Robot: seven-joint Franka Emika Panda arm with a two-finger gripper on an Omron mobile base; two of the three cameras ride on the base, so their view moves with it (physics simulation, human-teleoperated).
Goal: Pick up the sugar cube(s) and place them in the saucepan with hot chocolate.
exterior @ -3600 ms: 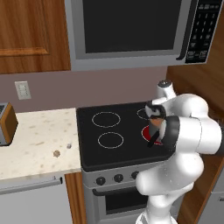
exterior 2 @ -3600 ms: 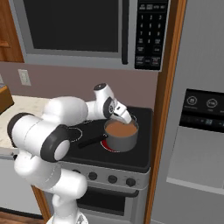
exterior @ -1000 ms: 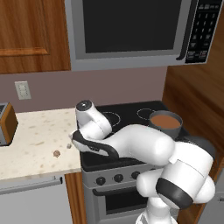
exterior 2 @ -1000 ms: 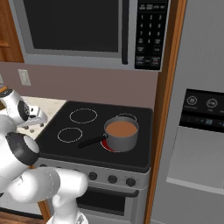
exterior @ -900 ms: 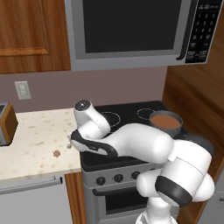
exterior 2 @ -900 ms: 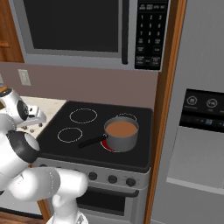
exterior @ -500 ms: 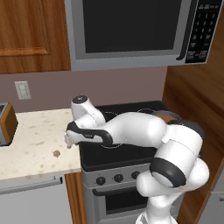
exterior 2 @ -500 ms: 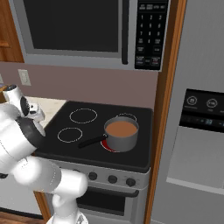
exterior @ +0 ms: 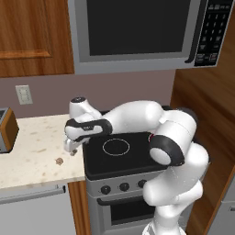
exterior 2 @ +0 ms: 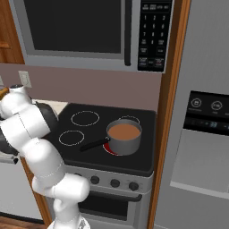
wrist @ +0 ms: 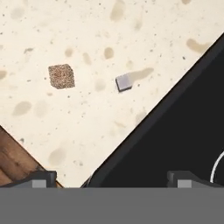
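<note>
The microwave (exterior: 137,32) spans the top of the left base view above the black stove (exterior 2: 134,134). At centre of the right base view, the saucepan with hot chocolate (exterior 2: 123,137) sits on a red-glowing burner. Left of centre in the left base view, the gripper (exterior: 69,148) hangs over the beige countertop (exterior: 32,151), fingers spread wide, holding nothing. In the hand view's upper left lie a brown speckled sugar cube (wrist: 61,76) and, near it, a pale grey sugar cube (wrist: 124,82).

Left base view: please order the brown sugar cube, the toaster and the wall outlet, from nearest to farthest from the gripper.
1. Brown sugar cube: on the countertop, just below-left of the gripper.
2. Toaster: far left edge of the counter.
3. Wall outlet: on the wall, up and left; close to the toaster's rank.
</note>
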